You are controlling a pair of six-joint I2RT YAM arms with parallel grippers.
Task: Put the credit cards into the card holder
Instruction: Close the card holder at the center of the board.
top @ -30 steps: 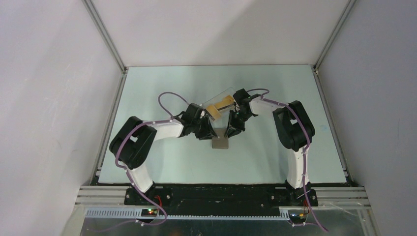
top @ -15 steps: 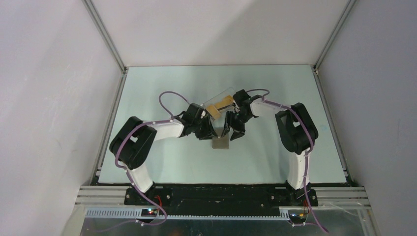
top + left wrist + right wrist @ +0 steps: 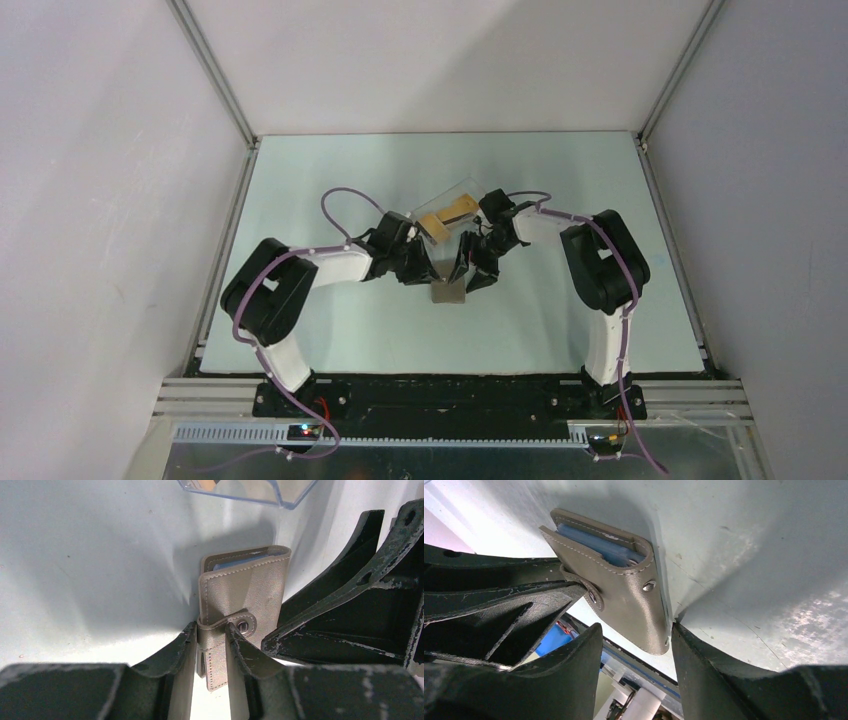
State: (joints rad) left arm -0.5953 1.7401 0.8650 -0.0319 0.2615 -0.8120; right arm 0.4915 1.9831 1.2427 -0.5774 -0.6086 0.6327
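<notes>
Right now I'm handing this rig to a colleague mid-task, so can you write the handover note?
The left gripper is shut on the strap edge of the card holder.
The right gripper is open, its fingers straddling the holder's other end.
The holder is folded, mid-table; the credit cards lie in the clear box behind it.
Done: holder gripped. No orange card shows inside it.
Left: open the holder, fetch the cards, slot them in.

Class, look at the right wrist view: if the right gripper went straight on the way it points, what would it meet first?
The card holder: its near end lies between the open fingers of the right gripper, so it is probably first, though depth is unclear.
</notes>
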